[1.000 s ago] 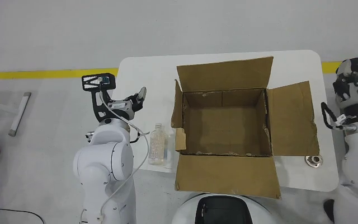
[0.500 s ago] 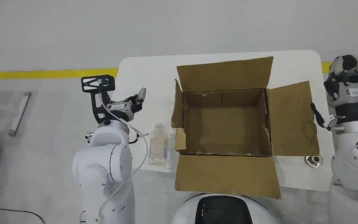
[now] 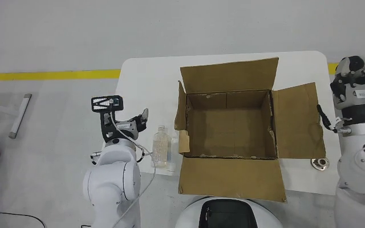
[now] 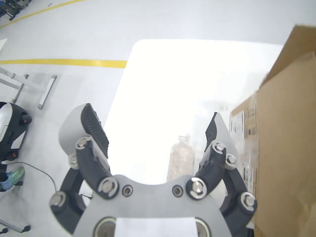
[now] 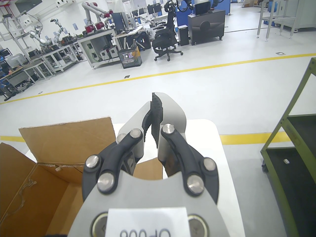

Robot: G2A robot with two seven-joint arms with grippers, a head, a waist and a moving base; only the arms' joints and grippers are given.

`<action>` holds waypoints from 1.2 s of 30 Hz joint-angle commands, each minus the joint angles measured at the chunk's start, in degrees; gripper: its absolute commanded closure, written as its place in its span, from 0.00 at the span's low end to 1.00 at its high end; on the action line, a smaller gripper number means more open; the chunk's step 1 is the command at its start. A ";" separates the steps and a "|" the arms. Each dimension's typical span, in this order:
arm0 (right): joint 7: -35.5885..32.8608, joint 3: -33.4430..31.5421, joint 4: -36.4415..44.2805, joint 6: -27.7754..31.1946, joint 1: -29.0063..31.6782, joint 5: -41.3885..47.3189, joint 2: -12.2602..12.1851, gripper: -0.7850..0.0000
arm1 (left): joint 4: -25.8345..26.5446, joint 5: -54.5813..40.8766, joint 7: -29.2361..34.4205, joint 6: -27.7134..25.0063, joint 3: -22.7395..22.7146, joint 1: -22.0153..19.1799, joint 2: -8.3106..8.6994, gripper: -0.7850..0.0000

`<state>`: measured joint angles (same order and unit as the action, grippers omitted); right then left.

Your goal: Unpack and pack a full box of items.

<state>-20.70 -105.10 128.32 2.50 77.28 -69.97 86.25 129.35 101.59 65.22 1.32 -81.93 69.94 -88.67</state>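
well, the box (image 3: 231,134) sits open, bare cardboard inside; a clear bottle (image 3: 160,148) lies beside it (contents unclear). left gripper (image 4: 151,110) spread wide, right gripper (image 5: 155,107) pinched together.

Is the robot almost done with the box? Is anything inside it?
The cardboard box is open and looks empty, so packing seems not to have started. Nothing is in hand: the left gripper is open near the bottle, and the right gripper is shut on nothing. Left to do: packing the bottle, which lies beside the box.
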 commanded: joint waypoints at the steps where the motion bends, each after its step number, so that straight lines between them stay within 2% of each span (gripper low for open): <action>1: 0.00 0.00 0.00 0.00 0.00 0.00 0.00 1.00 | 1.49 -1.56 2.34 -1.54 0.16 3.41 0.09 0.00; 4: 0.00 0.00 0.00 0.00 0.00 0.00 0.00 1.00 | 2.91 -5.25 4.98 -1.98 -0.55 6.84 0.15 0.00; 7: 0.00 0.00 0.00 0.00 0.00 0.00 0.00 1.00 | 2.75 -9.43 7.12 -2.96 -1.92 8.56 0.26 0.00; 18: 0.84 0.06 0.53 0.12 0.46 1.77 -0.04 1.00 | 2.53 -10.55 8.02 -3.69 -2.07 8.68 0.30 0.00; 21: 0.57 -0.09 0.69 -2.43 0.27 3.95 -0.07 1.00 | 1.88 -10.22 4.83 -5.18 -1.66 10.02 0.53 0.00; 26: -1.46 -2.28 -0.07 -7.09 -1.27 10.04 -0.19 1.00 | -1.83 -10.24 4.32 -10.81 -2.44 10.33 1.15 0.00; 31: -4.96 -7.16 -0.77 -9.98 -1.93 17.73 -0.54 1.00 | -6.31 -12.55 4.89 -14.58 -6.14 9.16 1.82 0.00; 35: -7.46 -11.15 -1.94 -10.65 -1.43 24.45 -0.88 0.89 | -10.43 -16.53 7.46 -16.94 -7.16 8.04 2.18 0.00; 36: -7.67 -12.01 -2.48 -11.08 -1.31 25.84 -0.95 0.89 | -11.05 -17.54 8.12 -17.38 -7.30 7.28 2.27 0.00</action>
<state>-28.11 -116.05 126.38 -8.12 75.85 -45.90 85.37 119.34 86.01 72.36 -15.86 -89.06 77.99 -86.47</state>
